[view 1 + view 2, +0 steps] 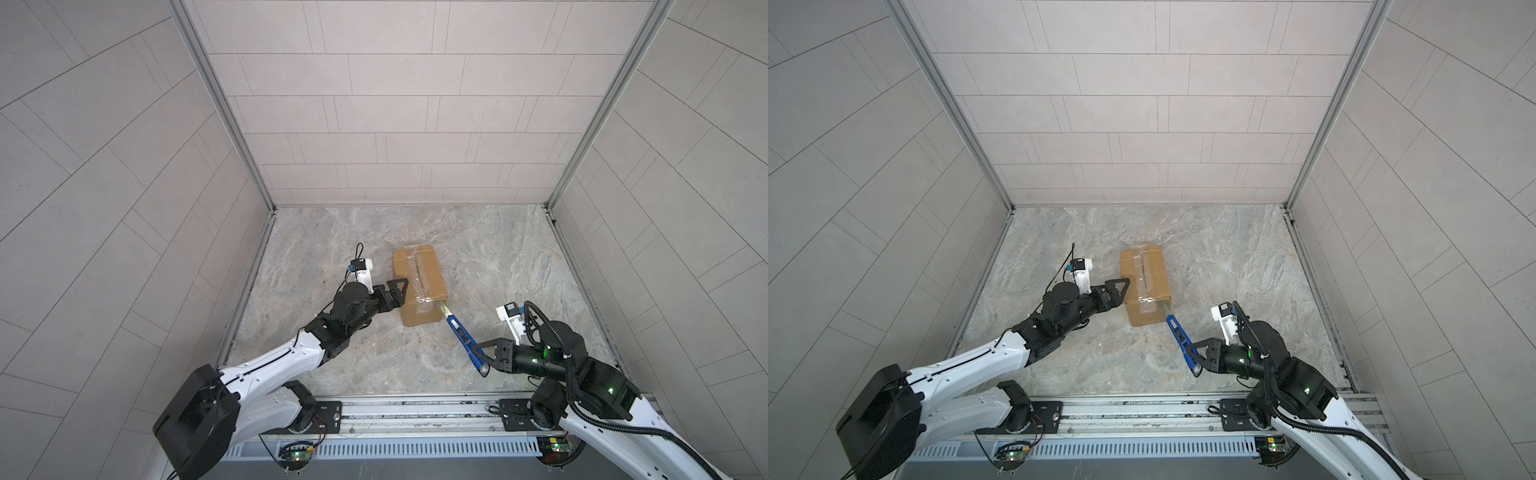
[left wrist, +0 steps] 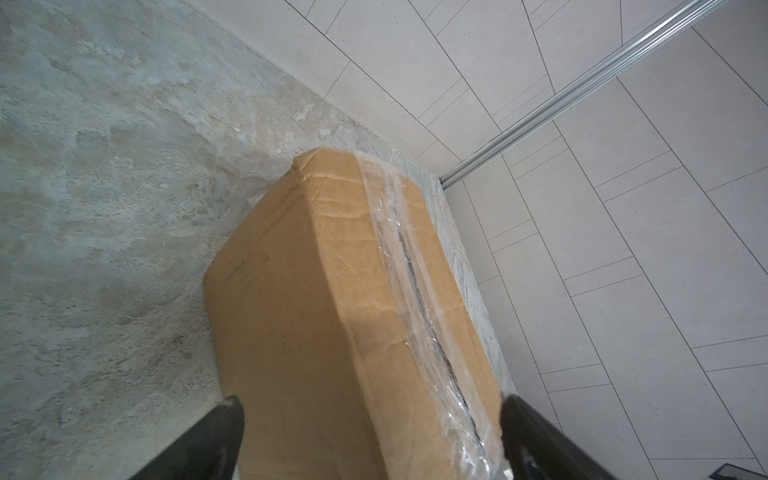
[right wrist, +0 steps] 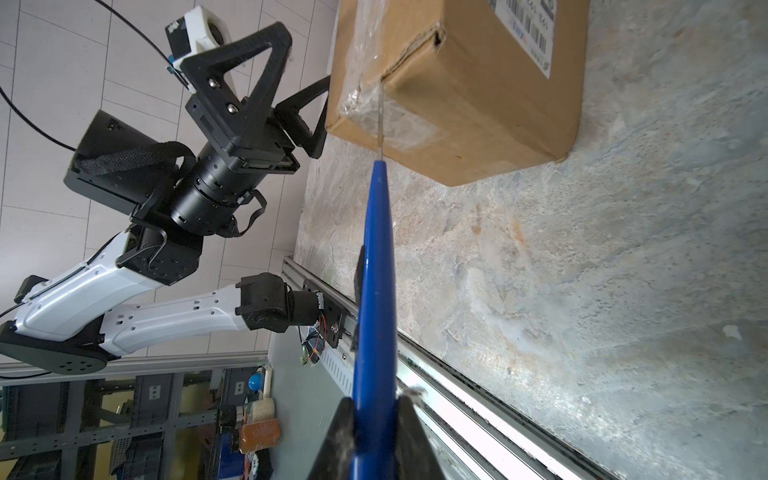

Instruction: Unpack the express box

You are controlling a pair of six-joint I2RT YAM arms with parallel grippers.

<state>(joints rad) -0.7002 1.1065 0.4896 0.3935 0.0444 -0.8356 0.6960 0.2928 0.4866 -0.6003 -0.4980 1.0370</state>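
Note:
The express box [image 1: 419,286] [image 1: 1144,286], brown cardboard with clear tape along its top seam, lies on the marble floor in both top views. My left gripper [image 1: 402,293] [image 2: 370,419] is open wide, with its fingers [image 2: 216,436] astride the box's [image 2: 324,316] near-left edge. My right gripper [image 1: 478,353] [image 3: 374,415] is shut on a blue utility knife [image 1: 462,332] [image 3: 376,270]. The knife's thin blade [image 3: 380,120] rests against the taped seam at the box's [image 3: 478,108] near end.
Tiled walls close in the floor at the left, back and right. A metal rail [image 1: 415,409] runs along the front edge. A white shipping label [image 3: 528,25] sits on the box's right side face. Bare marble floor [image 1: 519,257] lies to the right of the box.

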